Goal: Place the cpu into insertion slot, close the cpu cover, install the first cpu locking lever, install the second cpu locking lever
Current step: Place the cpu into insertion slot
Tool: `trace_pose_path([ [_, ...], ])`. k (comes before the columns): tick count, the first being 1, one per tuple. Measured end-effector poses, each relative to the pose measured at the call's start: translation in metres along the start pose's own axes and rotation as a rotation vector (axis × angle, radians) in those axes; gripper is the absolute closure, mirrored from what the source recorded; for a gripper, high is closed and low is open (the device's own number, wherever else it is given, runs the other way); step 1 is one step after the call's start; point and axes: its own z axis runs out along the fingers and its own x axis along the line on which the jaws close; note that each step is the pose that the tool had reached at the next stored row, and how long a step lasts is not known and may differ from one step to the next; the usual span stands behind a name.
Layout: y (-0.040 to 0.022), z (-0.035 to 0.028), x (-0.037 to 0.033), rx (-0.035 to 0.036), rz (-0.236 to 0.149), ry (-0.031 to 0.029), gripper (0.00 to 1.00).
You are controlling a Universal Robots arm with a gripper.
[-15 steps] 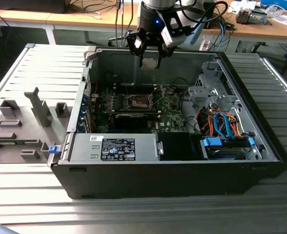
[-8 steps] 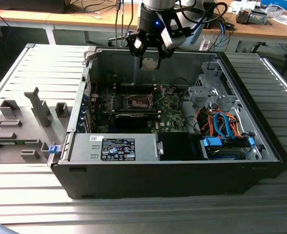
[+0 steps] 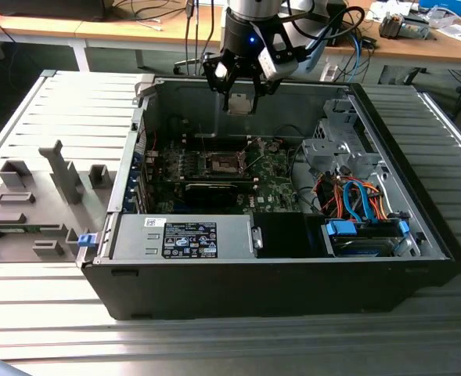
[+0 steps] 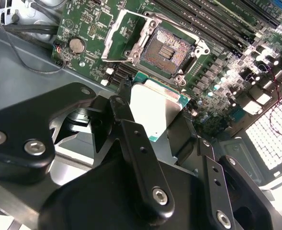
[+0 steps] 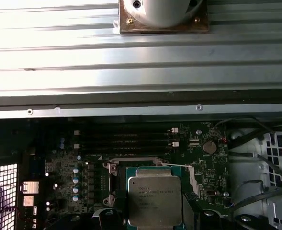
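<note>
Fingers (image 4: 120, 109) clamped on two opposite edges of the cpu (image 4: 156, 111). The cpu hangs above the bare insertion slot (image 4: 168, 49); cpu cover (image 4: 110, 43) flipped open.

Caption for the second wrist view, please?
End effector holds the cpu above the open, empty insertion slot, cpu cover raised.

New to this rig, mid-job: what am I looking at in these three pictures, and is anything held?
The exterior view looks down on an open computer case on a slatted metal table, with one robot arm above it. Its gripper is shut on the cpu, the small silver square, above the green motherboard. Both wrist views come from cameras on the arm. In the second wrist view the insertion slot lies bare, the cpu cover swung open beside it.
</note>
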Motion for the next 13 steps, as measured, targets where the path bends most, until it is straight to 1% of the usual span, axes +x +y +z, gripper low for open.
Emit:
trace_pose_path([
  [13,-0.0013,0.0030,0.0000,0.0000,0.000,0.0000,0.46],
])
